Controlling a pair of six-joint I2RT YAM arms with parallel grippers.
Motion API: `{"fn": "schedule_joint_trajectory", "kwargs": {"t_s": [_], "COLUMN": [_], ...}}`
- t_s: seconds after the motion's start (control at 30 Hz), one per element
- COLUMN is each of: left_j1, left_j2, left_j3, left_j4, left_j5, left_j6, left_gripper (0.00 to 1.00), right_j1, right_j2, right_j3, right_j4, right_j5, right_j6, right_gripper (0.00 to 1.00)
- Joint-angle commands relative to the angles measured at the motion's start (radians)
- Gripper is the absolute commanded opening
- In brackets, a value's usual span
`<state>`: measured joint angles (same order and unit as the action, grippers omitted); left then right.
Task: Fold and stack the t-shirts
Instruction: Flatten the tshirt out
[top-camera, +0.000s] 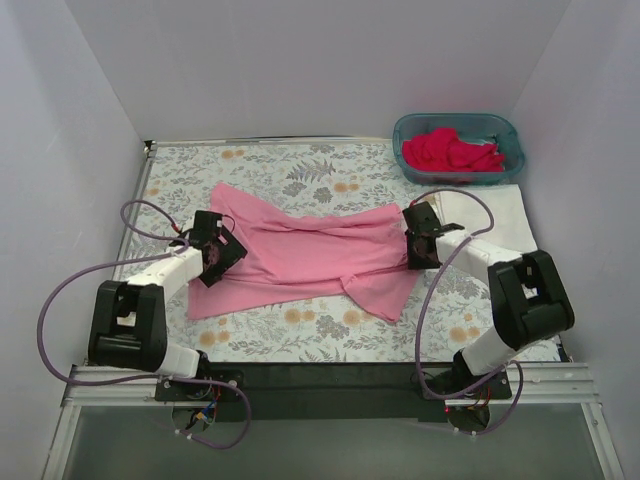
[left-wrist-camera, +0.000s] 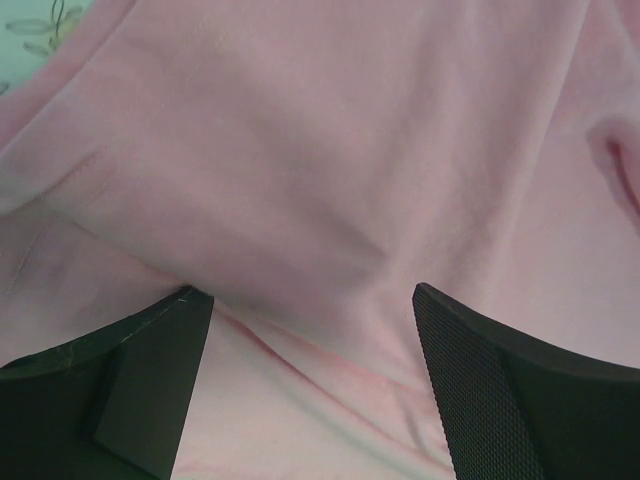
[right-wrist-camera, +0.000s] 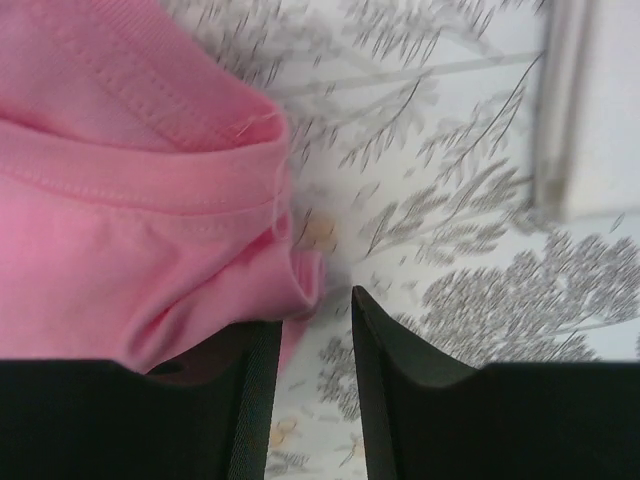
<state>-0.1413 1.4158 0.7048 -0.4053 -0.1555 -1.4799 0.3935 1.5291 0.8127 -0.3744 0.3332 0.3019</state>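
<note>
A light pink t-shirt (top-camera: 300, 250) lies spread and wrinkled across the middle of the floral cloth (top-camera: 290, 170). My left gripper (top-camera: 222, 250) sits low over its left part. In the left wrist view its jaws stand wide apart (left-wrist-camera: 312, 292), with a soft ridge of the pink fabric (left-wrist-camera: 320, 150) between them. My right gripper (top-camera: 415, 245) is at the shirt's right edge. Its jaws (right-wrist-camera: 315, 310) stand a narrow gap apart. The pink hem (right-wrist-camera: 120, 220) bunches against the left fingertip and floral cloth (right-wrist-camera: 450, 200) shows through the gap. A folded white t-shirt (top-camera: 495, 210) lies at the right.
A teal basket (top-camera: 455, 117) at the back right holds crumpled deep pink-red t-shirts (top-camera: 450, 150). White walls close in the table on three sides. The white shirt's edge (right-wrist-camera: 600, 100) shows at the right of the right wrist view. Purple cables loop beside both arms.
</note>
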Motion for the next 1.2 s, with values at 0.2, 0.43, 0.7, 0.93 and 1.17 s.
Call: {"fn": "schedule_joint_trajectory", "kwargs": {"t_s": [0.2,0.43,0.7,0.93,1.17], "left_j1": [0.048,0.049,0.075,0.124,0.138], "left_j2": [0.230,-0.041,-0.351,-0.374,-0.270], "left_j3": [0.182,0.144,-0.074,-0.128,-0.137], "left_j4": [-0.003,-0.092,-0.233,-0.297,-0.265], "left_j5": [0.082,-0.005,-0.131,-0.216,-0.199], "left_j6": [0.070,0.063,-0.095,-0.195,-0.217], "left_gripper": [0.77,0.82,0.87,0.80,0.79], "right_j1": [-0.093,-0.053,0.013,0.103,0.146], "right_j2": [0.169,-0.038,-0.276,-0.267,-0.248], "right_j3": [0.308,0.200,-0.044,-0.055,-0.047], "right_j4": [0.011,-0.073,-0.147,-0.167,-0.167], "right_j5": [0.060,-0.109,-0.233,-0.243,-0.223], "right_j6": [-0.152,-0.080,0.016,0.023,-0.004], "right_gripper": [0.39,0.58,0.59,0.61,0.62]}}
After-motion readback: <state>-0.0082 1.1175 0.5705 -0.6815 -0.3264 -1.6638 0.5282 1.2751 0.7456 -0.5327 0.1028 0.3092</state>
